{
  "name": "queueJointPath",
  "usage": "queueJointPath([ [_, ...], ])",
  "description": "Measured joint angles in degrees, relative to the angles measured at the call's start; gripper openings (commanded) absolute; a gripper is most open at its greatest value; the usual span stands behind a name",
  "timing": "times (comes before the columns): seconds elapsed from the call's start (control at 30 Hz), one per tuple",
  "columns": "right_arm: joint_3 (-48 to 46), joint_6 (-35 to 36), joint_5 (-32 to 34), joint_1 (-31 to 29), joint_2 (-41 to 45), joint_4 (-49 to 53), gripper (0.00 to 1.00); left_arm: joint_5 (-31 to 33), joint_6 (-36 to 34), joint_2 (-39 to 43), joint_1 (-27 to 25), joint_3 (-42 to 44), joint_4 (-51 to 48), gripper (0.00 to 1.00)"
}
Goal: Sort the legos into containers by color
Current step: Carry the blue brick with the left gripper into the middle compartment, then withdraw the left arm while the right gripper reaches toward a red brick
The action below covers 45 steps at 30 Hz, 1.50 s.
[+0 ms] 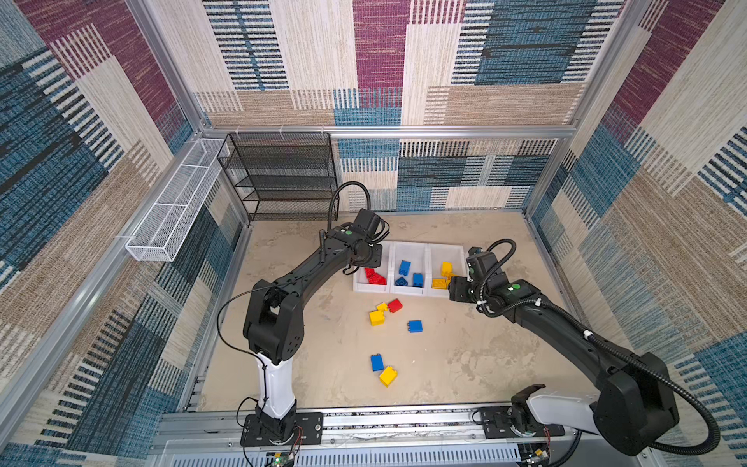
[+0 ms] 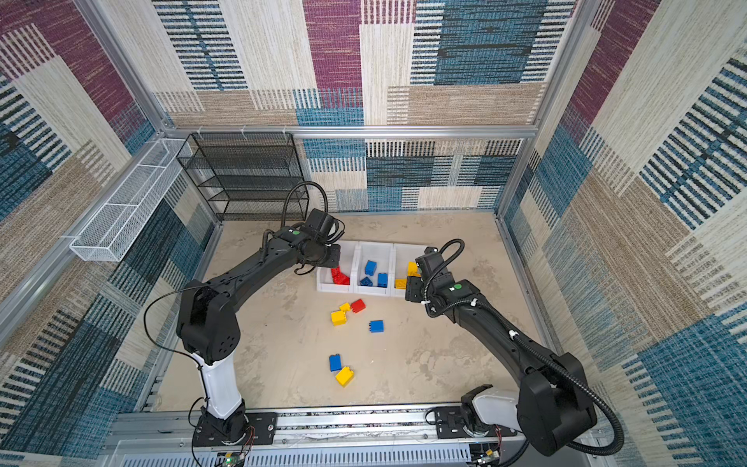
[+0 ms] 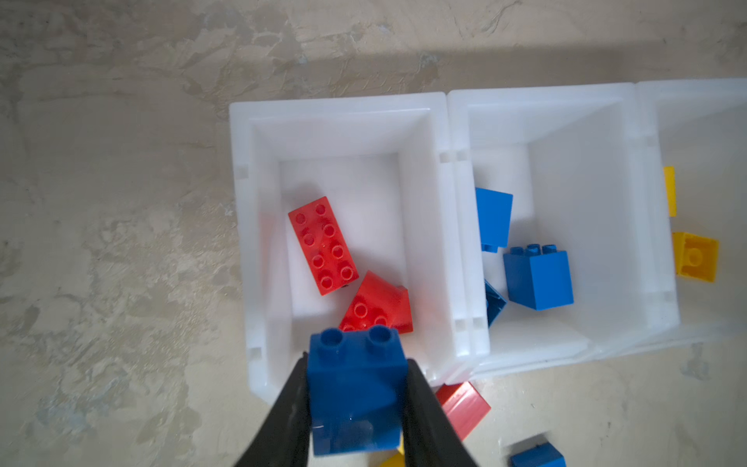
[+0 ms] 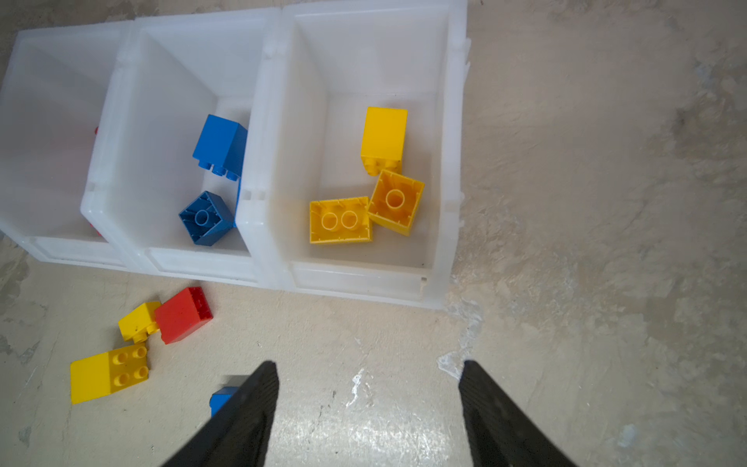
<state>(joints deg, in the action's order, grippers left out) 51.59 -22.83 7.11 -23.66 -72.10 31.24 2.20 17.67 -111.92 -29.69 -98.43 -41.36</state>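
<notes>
Left container (image 1: 370, 288), middle container (image 1: 408, 290) and right container (image 1: 446, 250) stand touching in a row toward the back of the worktop (image 1: 465, 356), legos (image 3: 323, 246) in each. Before them lie a cluster of three legos (image 1: 376, 318), a single lego (image 1: 415, 326) to its right, a pair (image 1: 377, 362) nearer the front. A shelf rack (image 1: 283, 178) stands back left, a wire basket (image 1: 169, 210) on the left wall. The left gripper (image 3: 356, 360) holds one lego (image 3: 357, 400) over the left container
</notes>
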Motion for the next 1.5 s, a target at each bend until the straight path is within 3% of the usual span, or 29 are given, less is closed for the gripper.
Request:
queueJointPath([
  [0.3,0.0,-0.8,0.4,0.0,0.2,0.9,0.73,-8.7,0.4,-3.1,-2.2,-4.7,1.5,0.35],
  [0.5,-0.3,-1.1,0.3,0.0,0.1,1.1,0.73,-12.2,0.9,-9.3,-4.5,-9.9,3.0,0.36],
  [0.6,-0.5,-1.1,0.3,0.0,0.1,1.2,0.75,-12.9,1.5,-11.6,-4.5,-11.2,3.0,0.49],
  [0.73,-0.6,-1.1,0.3,0.0,0.5,1.4,0.77,-13.0,1.9,-12.1,-4.5,-12.2,2.9,0.59],
  [0.97,-0.8,-1.1,0.3,0.0,1.6,1.6,0.78,-13.0,2.1,-10.0,-4.5,-11.5,3.0,0.64],
  [1.23,-1.5,-1.2,-0.7,-3.1,1.7,1.4,0.78,-11.4,2.1,5.3,-3.7,6.4,6.0,0.64],
  [1.5,4.4,-1.6,-1.0,-14.4,-11.4,-0.3,0.78,-7.0,3.2,25.2,-0.6,27.5,9.0,0.67],
])
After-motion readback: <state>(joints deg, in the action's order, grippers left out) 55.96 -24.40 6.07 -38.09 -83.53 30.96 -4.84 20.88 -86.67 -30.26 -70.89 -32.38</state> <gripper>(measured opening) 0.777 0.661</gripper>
